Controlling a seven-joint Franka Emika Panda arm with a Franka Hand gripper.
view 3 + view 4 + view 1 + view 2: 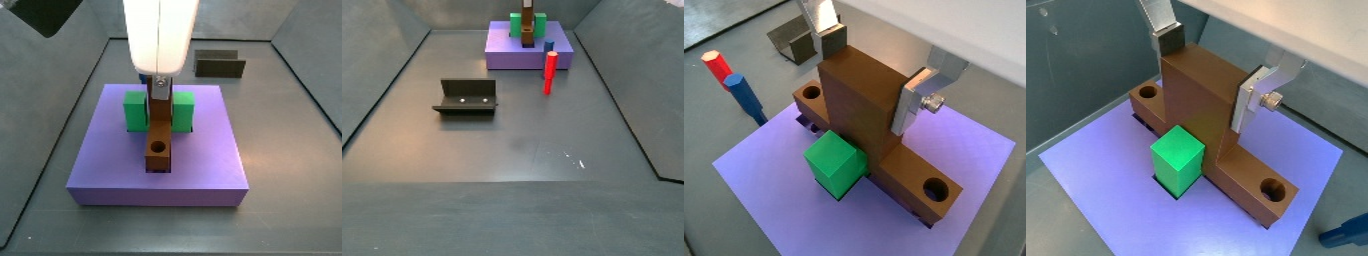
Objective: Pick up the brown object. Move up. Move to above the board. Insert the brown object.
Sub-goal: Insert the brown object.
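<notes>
Hand point(1207, 72) grips the brown object point(1213, 125) by its thick upright block, over the board point(764, 190). Bar is just above the slot between the green blocks point(1177, 158). Judged rigid, light, smooth-sided.

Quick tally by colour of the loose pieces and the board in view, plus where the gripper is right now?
Brown: 1, the brown object, over the board with the gripper around its upright block
Purple: 1, the board
Green: 2, the green blocks
Red: 1, the red peg
Blue: 1, the blue peg
Dark: 1, the fixture
Total: 7
</notes>
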